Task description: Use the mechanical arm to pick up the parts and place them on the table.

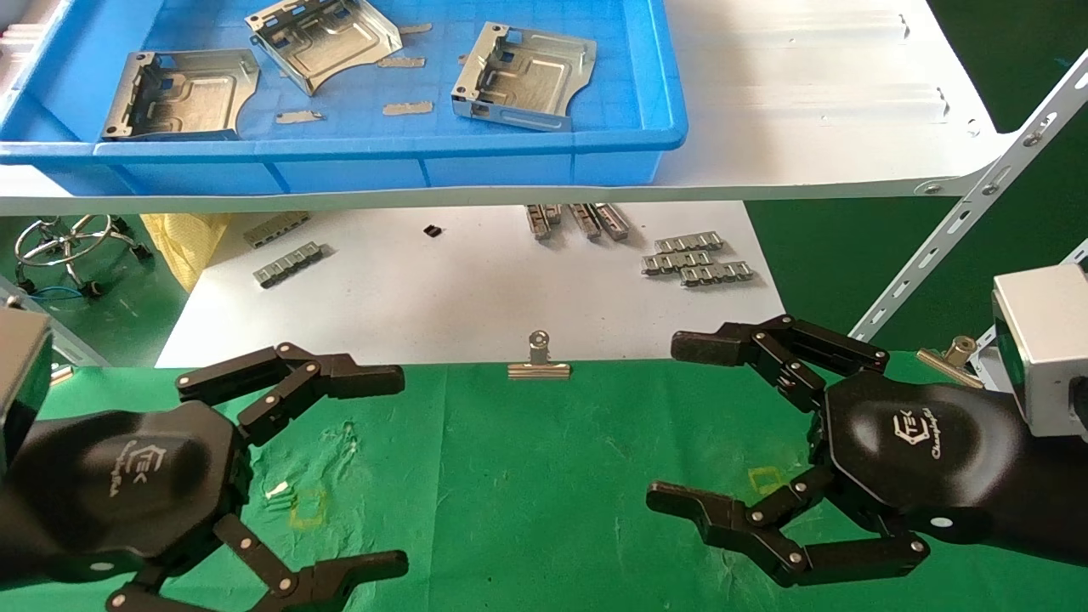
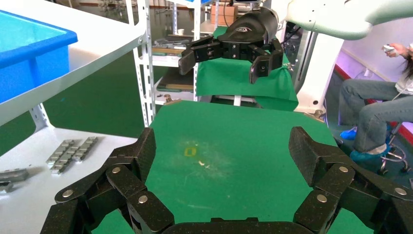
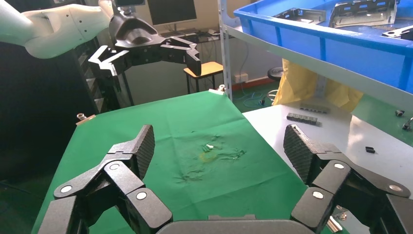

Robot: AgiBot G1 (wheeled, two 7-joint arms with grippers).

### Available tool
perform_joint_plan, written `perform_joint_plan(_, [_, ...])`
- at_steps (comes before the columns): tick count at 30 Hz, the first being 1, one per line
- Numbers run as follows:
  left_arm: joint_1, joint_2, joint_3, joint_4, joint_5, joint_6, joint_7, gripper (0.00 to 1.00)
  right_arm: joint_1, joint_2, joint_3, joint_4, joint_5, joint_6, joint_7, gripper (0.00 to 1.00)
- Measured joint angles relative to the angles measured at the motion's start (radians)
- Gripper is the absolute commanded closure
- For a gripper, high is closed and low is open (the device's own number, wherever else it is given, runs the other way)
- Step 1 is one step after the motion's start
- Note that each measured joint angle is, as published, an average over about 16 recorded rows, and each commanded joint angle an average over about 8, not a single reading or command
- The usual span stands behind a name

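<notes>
Head view shows three parts lying in the blue bin [image 1: 544,161] on the white shelf board [image 1: 816,102]: the left part [image 1: 183,93], the middle part [image 1: 323,38] with its far edge cut off by the frame, and the right part [image 1: 523,76]. Each is silver sheet metal, roughly square, with raised rims, pressed grooves, cut-out holes and one curved notched edge. Small flat grey slips [image 1: 406,108] lie between them on the bin floor. From the right wrist view only the plates' rims [image 3: 363,12] show above the bin wall.

Below the shelf, ribbed silver strips [image 1: 697,259] rest on a white surface, some partly hidden under the shelf edge. Nearer lies the table [image 1: 544,476], its green cloth wrinkled and held by a silver binder clip [image 1: 538,357]; a faint yellow mark [image 1: 308,508] shows on the cloth.

Both arms hover over the cloth, well apart from the parts and holding nothing. The left gripper [image 1: 340,467] has its glossy black jointed fingers spread wide, hexagonal palm facing up with a white logo; its lower fingers run out of the frame. The right gripper [image 1: 722,425] mirrors it, fingers splayed apart, with a grey box wrist [image 1: 1041,340] cut off at the edge.
</notes>
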Motion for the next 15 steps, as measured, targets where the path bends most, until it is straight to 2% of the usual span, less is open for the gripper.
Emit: perform_joint_plan(15, [0.0, 0.0, 0.0, 0.0, 0.0, 0.0, 0.0, 0.0, 0.0, 0.0, 0.0, 0.0, 0.0, 0.0, 0.0, 1.0])
